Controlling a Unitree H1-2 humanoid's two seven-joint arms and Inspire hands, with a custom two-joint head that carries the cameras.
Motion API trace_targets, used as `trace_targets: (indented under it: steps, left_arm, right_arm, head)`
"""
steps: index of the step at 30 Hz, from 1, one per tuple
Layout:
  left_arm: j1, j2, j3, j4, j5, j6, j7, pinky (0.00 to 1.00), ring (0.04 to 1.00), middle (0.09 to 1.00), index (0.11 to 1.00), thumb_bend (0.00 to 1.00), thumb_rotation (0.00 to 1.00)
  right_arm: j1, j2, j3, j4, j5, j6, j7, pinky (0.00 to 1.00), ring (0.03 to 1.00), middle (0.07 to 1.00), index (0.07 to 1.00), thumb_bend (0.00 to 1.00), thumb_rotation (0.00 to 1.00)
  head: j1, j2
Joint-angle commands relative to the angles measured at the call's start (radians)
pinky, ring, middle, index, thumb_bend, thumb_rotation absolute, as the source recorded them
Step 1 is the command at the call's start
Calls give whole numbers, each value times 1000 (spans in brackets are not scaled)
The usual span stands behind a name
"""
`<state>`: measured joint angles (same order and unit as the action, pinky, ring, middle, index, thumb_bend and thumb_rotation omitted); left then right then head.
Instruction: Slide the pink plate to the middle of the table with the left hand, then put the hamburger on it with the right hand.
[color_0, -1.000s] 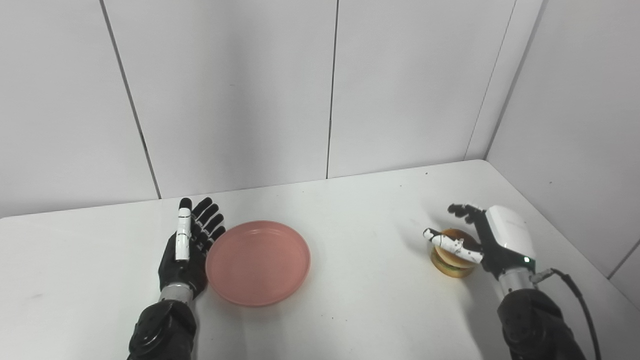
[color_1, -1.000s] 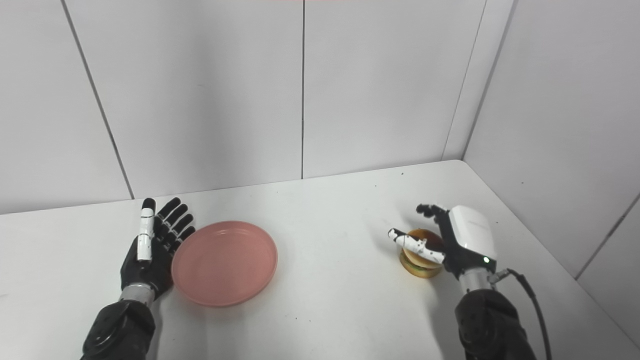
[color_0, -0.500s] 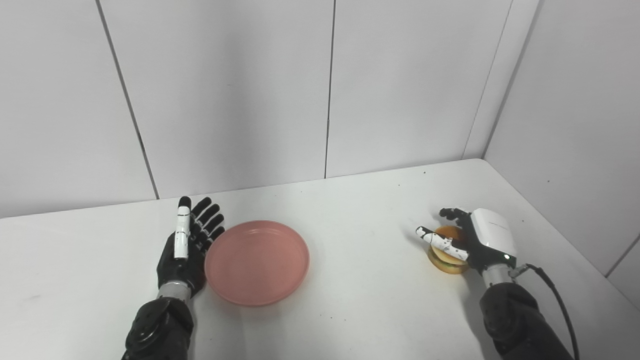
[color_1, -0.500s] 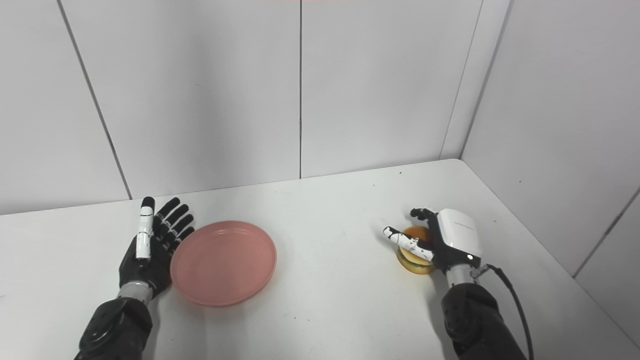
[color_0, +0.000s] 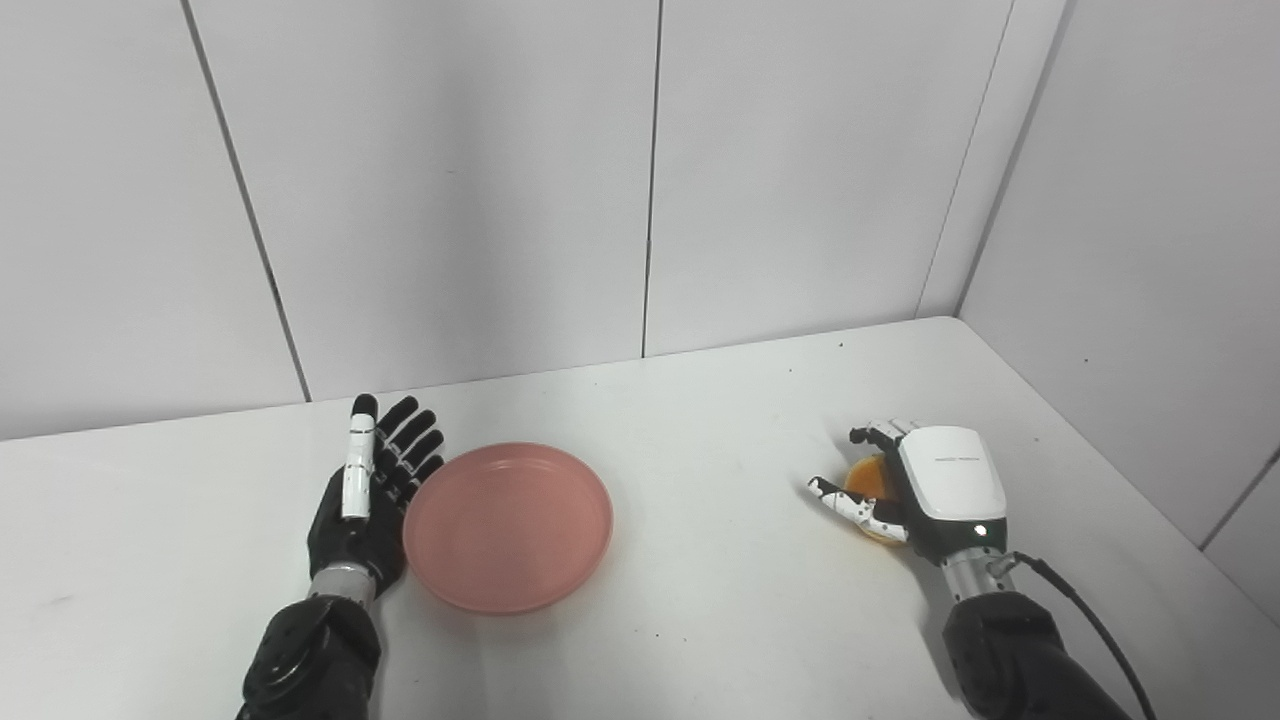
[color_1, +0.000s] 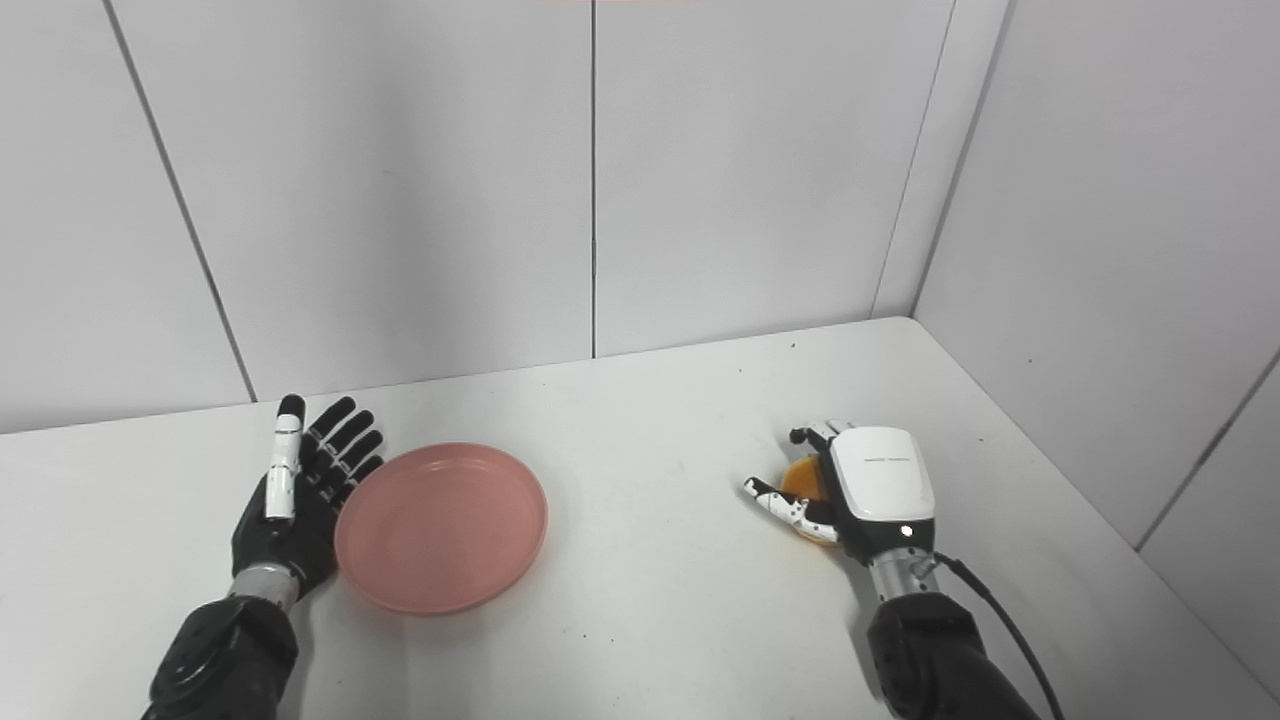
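**Right hand over hamburger; left hand flat beside pink plate**

We observe a white table (color_0: 700, 430) set into a corner of white wall panels (color_0: 450, 180). Two arms enter from the bottom edge of both head views.

1. Pink plate. The pink plate (color_0: 508, 526) lies flat on the table, left of centre. It carries nothing.

2. Left hand. The left hand (color_0: 367, 500) lies just beside the left rim of the pink plate, palm turned toward the plate. Its fingers (color_0: 415, 447) are extended, straight and slightly fanned, pointing toward the back wall. It holds nothing. We cannot tell whether the edge of the hand touches the rim or only lies against it in appearance.

3. Hamburger. The hamburger (color_1: 799, 480) sits on the right part of the table, well apart from the pink plate. Only a small orange portion of it shows to the left of the white back shell of the hand.

4. Right hand. The right hand (color_1: 868, 487) covers the hamburger from above and from the right. The thumb (color_0: 843, 503) lies on the near-left side of the hamburger; the other fingers curl round its far side. We cannot tell whether the fingers press on the hamburger or merely surround it.

5. Cable. A black cable (color_0: 1085, 620) runs from the right wrist toward the bottom edge.
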<state>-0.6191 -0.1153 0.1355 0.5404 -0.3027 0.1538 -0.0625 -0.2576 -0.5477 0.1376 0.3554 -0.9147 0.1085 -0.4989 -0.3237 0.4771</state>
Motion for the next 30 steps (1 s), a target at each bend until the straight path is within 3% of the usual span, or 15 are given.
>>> trace_targets:
  steps: [1, 6, 14, 25, 30]
  left_arm:
    - [-27, 6, 5, -3, -8, 9, -6, 890, 852, 825, 773, 718, 791]
    - [-27, 6, 10, -6, -16, 14, -6, 883, 851, 822, 762, 715, 780]
    - [-26, 7, 8, -10, -22, 22, -3, 882, 847, 818, 769, 715, 791]
    - [-24, -2, 9, -11, -24, 25, 2, 873, 834, 805, 759, 708, 783]
    - [-27, -8, 4, -3, -14, 16, 10, 844, 823, 777, 754, 717, 779]
  right_arm:
    - [17, -11, 8, 6, -10, 14, -7, 449, 517, 564, 571, 685, 673]
    - [21, -13, -3, 5, 29, -28, -21, 282, 329, 389, 424, 676, 502]
    - [31, -12, -15, -33, 103, -53, -4, 121, 157, 225, 243, 656, 397]
    - [54, -13, -29, -152, 115, -33, 33, 101, 137, 193, 206, 621, 345]
    - [49, -15, -48, -216, 133, -65, 42, 109, 148, 210, 224, 621, 340]
  head:
    - [1, 1]
    - [1, 3]
    - [1, 7]
    - [13, 15]
    - [29, 22]
